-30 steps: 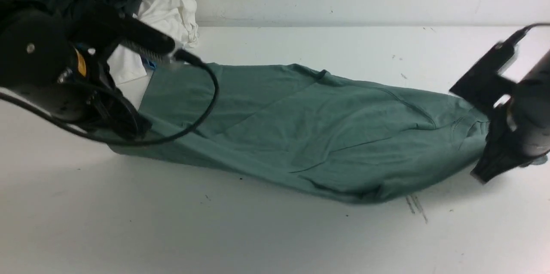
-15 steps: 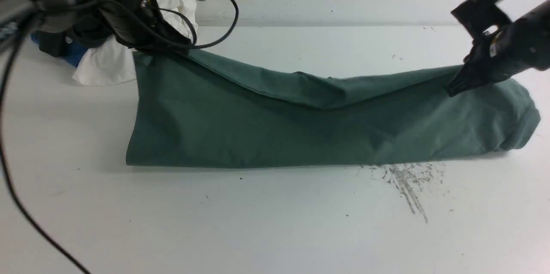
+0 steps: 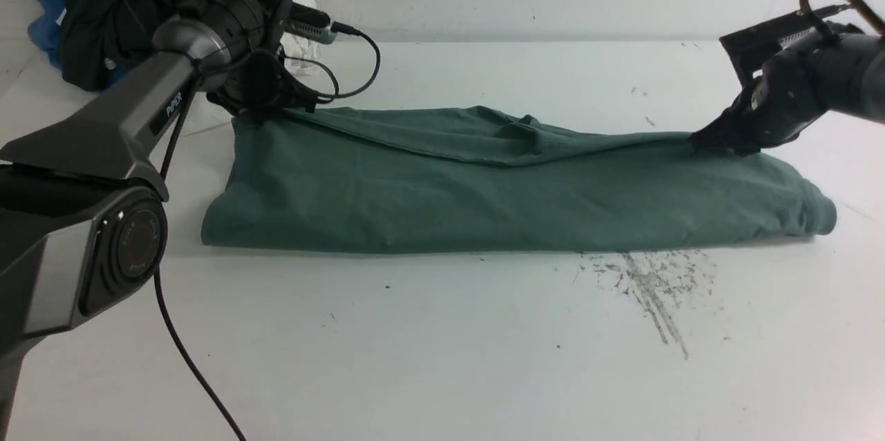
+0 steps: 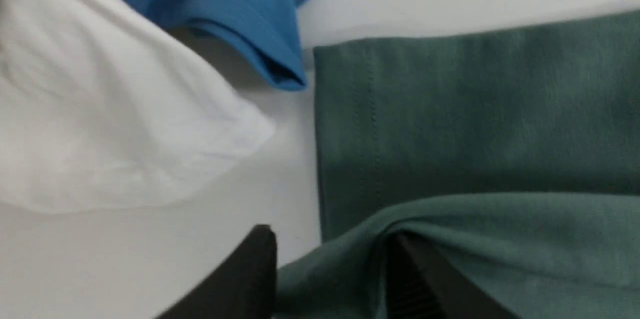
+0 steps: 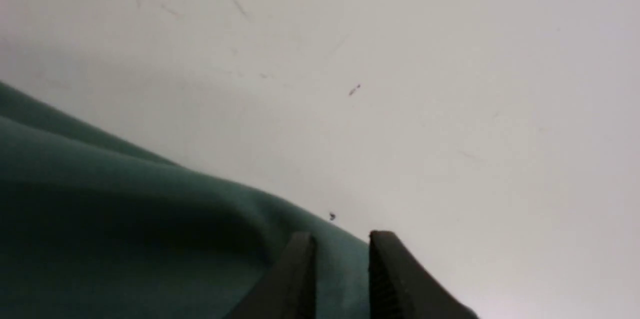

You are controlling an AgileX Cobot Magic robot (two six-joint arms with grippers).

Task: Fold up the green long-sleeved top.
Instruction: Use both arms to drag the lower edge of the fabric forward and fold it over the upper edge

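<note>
- While both arms reach over it, the white table [image 3: 442, 372] bears one spread garment at its centre and a heap at its far left corner.
- Green long-sleeved top [image 3: 484, 199]: lies flat across the middle of the table. It is folded lengthwise into a long band running left to right, with the fold along the near edge and the loose edges along the far side.
- Black garment [image 3: 117, 5], white garment [image 4: 100, 109] and blue garment [image 4: 240, 14]: bunched together beyond the top's far left corner. The white and the blue lie just beside the top's hem.
- Left gripper [image 4: 330, 236]: at the top's far left corner, fingers partly open, with a ridge of green cloth lying loose between them.
- Right gripper [image 5: 342, 236]: at the far right edge of the top, fingers parted by a narrow gap, with green cloth showing in that gap.
- Grey scuff marks [image 3: 650, 282]: on the table just in front of the top's right part.
</note>
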